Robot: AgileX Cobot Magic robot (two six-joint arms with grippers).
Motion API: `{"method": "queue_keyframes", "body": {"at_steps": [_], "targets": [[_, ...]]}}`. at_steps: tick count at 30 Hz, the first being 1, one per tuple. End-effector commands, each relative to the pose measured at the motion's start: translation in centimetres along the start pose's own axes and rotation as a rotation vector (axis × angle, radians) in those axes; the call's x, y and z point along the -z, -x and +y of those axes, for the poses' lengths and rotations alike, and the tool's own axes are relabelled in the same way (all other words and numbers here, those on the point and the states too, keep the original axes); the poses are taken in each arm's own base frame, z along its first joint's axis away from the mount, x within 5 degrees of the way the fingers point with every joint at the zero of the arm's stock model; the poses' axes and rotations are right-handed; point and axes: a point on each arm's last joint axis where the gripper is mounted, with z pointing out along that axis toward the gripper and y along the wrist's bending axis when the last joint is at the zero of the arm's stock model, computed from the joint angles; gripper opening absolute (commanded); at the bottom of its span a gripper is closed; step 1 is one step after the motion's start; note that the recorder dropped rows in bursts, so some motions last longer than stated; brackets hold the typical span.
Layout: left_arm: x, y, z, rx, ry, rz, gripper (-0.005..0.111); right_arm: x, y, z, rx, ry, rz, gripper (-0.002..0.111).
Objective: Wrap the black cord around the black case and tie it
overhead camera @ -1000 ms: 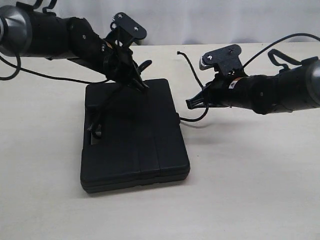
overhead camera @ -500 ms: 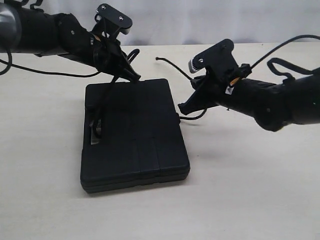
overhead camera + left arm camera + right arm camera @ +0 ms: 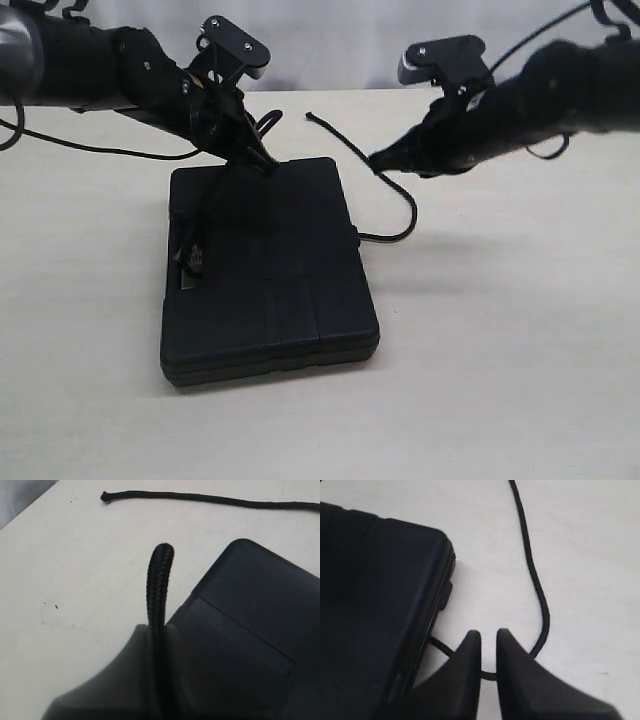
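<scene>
- Left jaws pinch the black cord (image 3: 159,585) at the far edge of the black case (image 3: 265,260), likely to hold tension.
- Right jaws narrowly parted, empty, over slack beside the case, near the bench's (image 3: 500,380) far edge.

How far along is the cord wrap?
Done: cord comes out from under the case. In hand: left gripper pinches a cord loop at the case's far edge; right gripper open, holding nothing. Left: wrapping the free end, tying.
</scene>
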Motion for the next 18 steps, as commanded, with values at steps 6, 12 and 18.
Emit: {"method": "queue_keyframes", "body": {"at_steps": [6,12,18], "targets": [[0.2,0.2,0.2,-0.002,0.009,-0.013,0.0,-7.3,4.1,-4.0,-0.057,0.007,0.287,0.045],[0.2,0.2,0.2,0.0,0.01,-0.014,0.0,-13.2,3.6,-4.9,-0.067,0.002,0.362,0.039],[0.2,0.3,0.2,-0.015,0.012,-0.016,0.0,-15.4,1.9,-5.2,-0.013,0.0,0.41,0.004]]}}
